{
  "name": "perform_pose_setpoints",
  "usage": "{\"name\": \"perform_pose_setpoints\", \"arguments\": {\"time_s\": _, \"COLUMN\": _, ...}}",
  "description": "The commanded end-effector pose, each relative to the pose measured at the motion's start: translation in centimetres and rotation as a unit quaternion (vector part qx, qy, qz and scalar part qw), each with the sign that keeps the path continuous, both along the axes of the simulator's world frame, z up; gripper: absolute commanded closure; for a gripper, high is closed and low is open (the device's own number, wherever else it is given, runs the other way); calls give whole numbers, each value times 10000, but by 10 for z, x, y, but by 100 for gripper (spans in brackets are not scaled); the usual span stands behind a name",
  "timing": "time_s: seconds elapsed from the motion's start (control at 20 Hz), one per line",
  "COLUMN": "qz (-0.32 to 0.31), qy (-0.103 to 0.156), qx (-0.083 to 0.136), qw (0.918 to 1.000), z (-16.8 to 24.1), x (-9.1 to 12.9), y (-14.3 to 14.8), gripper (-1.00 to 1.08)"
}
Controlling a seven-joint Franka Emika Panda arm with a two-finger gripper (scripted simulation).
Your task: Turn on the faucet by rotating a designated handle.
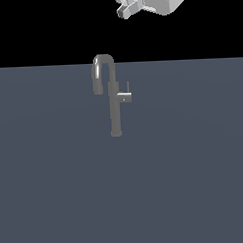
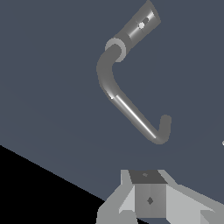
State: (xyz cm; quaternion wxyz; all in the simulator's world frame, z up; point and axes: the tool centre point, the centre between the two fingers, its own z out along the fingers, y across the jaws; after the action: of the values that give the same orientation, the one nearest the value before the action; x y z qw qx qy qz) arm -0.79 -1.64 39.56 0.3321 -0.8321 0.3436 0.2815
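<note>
So the biggest thing here is just the flat slate-blue floor (image 1: 61, 196) filling the lower three quarters of the exterior view, with black void above it. Nothing else on it that I can see except the faucet (image 1: 114, 111), standing a little left of centre in the middle of the frame. It's upright, with a tall straight column and the gooseneck spout (image 1: 101, 69) curling over toward the exterior view's left. That leaves the other side of the column free, which I'd guess is the point: the handle (image 1: 124, 97) juts out toward the exterior view's right, about halfway up, with its thin lever pin standing up at the end. Clear approach from that side.

The gripper (image 1: 126, 10) is way up at the top edge of the exterior view, right of centre, well apart from the faucet and mostly cropped. Honestly I can't tell how far apart the fingers are from either shot. My read is it's parked high, so the reach down hasn't really begun.

The wrist view adds the look down from above: the curved spout (image 2: 131, 109) seen along its length, plus the grey gripper body (image 2: 148, 197) at the bottom of the frame. It doesn't clearly show the handle, though. Only the exterior view gives you that, and the height gap.
</note>
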Motion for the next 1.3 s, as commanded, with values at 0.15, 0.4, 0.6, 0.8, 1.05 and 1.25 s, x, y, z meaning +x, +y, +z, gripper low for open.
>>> {"name": "perform_pose_setpoints", "arguments": {"time_s": 0.15, "qz": -553, "qy": 470, "qx": 588, "qw": 9956, "z": -28, "x": 28, "y": -8, "gripper": 108}}
{"name": "perform_pose_setpoints", "arguments": {"time_s": 0.4, "qz": -1067, "qy": 908, "qx": 1128, "qw": 9837, "z": -57, "x": 50, "y": -14, "gripper": 108}}
{"name": "perform_pose_setpoints", "arguments": {"time_s": 0.6, "qz": -1487, "qy": 1266, "qx": 1567, "qw": 9681, "z": -83, "x": 65, "y": -19, "gripper": 108}}
{"name": "perform_pose_setpoints", "arguments": {"time_s": 0.8, "qz": -1911, "qy": 1626, "qx": 2007, "qw": 9470, "z": -111, "x": 79, "y": -22, "gripper": 108}}
{"name": "perform_pose_setpoints", "arguments": {"time_s": 1.05, "qz": -2352, "qy": 2001, "qx": 2461, "qw": 9187, "z": -143, "x": 91, "y": -22, "gripper": 108}}
{"name": "perform_pose_setpoints", "arguments": {"time_s": 1.25, "qz": -2606, "qy": 2218, "qx": 2724, "qw": 8993, "z": -162, "x": 97, "y": -21, "gripper": 108}}
